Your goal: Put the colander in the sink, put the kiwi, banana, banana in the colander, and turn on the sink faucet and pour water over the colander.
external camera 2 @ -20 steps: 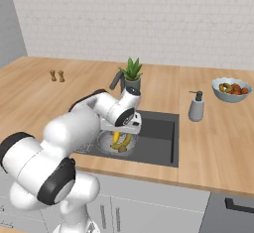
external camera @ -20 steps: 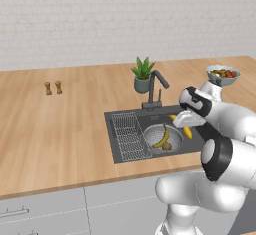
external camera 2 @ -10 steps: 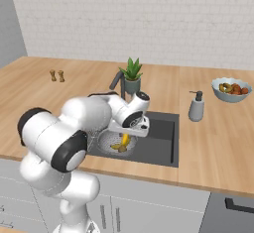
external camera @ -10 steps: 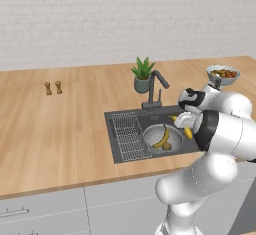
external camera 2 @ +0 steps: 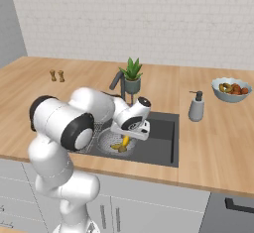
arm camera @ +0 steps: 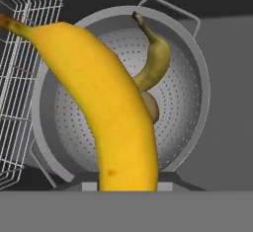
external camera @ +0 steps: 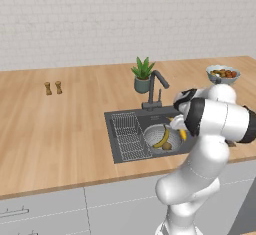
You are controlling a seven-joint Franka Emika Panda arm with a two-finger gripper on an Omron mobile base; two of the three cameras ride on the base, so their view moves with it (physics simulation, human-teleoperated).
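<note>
I hold the bright banana (arm camera: 106, 112) clamped in the gripper (external camera 2: 130, 130) over the colander (arm camera: 190, 93); next I must lower and release beside the kiwi (arm camera: 149, 106).

The white arm bends forward and down, its claw (external camera 2: 127, 139) clamped on a banana (arm camera: 106, 105).

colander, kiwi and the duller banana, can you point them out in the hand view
colander (arm camera: 190, 102), hand view, on its perforated inner wall at the right
kiwi (arm camera: 150, 106), hand view, on the brown side beside the bright banana
duller banana (arm camera: 155, 58), hand view, on the middle of its curve
</note>
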